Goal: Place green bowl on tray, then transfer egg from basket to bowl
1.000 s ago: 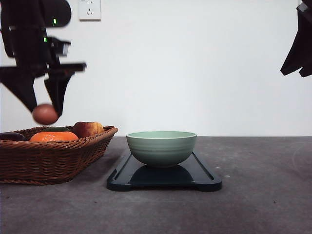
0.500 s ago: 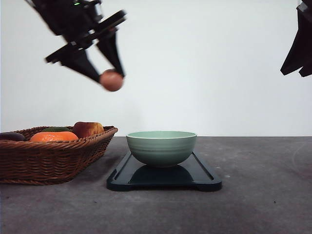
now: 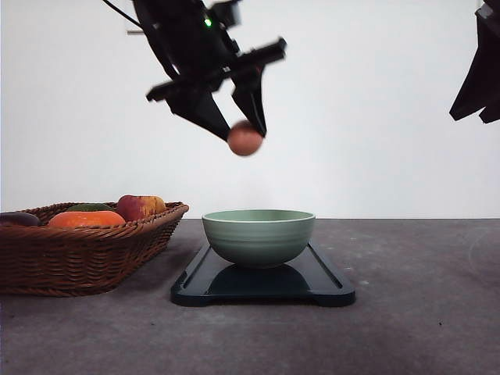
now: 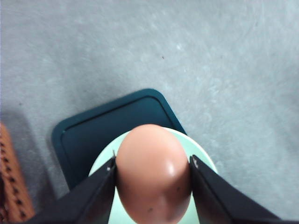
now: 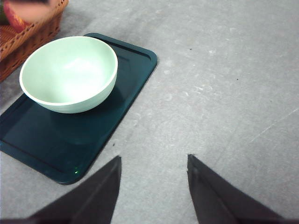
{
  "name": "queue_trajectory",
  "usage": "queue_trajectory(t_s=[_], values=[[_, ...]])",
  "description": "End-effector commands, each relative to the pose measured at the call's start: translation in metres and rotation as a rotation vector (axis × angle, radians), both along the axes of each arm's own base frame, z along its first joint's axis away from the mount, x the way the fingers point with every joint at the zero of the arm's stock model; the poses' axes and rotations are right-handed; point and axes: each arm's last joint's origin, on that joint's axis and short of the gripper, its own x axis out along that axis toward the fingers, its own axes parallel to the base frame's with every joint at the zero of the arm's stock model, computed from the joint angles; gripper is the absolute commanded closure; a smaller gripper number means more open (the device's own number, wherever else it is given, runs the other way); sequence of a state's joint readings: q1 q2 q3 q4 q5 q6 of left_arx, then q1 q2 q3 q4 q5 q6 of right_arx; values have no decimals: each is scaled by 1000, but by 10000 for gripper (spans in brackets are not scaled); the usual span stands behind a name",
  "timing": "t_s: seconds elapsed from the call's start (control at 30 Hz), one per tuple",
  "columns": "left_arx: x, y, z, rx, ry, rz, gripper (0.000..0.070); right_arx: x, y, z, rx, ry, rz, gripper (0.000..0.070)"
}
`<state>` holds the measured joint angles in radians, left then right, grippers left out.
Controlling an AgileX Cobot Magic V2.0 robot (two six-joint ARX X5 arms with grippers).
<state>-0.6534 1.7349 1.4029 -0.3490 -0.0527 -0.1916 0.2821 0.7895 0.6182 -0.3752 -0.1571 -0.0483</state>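
The green bowl [image 3: 258, 237] stands upright on the dark tray [image 3: 263, 284] in the middle of the table. High above the bowl, slightly to its left, my left gripper [image 3: 244, 139] is shut on the reddish-brown egg [image 3: 244, 139]. In the left wrist view the egg [image 4: 153, 172] fills the gap between the fingers, with the bowl [image 4: 201, 156] and tray [image 4: 107, 133] beneath. The wicker basket [image 3: 82, 247] sits at the left. My right gripper [image 5: 153, 186] is open, raised at the far right, with the bowl [image 5: 69, 73] and tray [image 5: 117, 116] off to its left.
The basket holds an orange fruit [image 3: 86, 219], a red-yellow apple [image 3: 141, 207] and a dark item [image 3: 17, 219] at its left edge. Grey tabletop stretches to the right of the tray. A white wall stands behind.
My left gripper carried the egg up out of the basket and rightward, and now holds it over the bowl. The right arm has not moved.
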Motion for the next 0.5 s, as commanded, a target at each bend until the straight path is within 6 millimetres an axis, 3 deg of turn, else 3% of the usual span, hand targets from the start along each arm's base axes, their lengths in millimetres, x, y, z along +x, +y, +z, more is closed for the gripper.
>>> queue_trajectory(t_s=[0.0,0.47], values=[[5,-9,-3,11,-23,-13,472,1,1,1,-2,-9,6,422],[19,-29,-59,93,73,-29,472,1,1,0,-3,-6,6,422]])
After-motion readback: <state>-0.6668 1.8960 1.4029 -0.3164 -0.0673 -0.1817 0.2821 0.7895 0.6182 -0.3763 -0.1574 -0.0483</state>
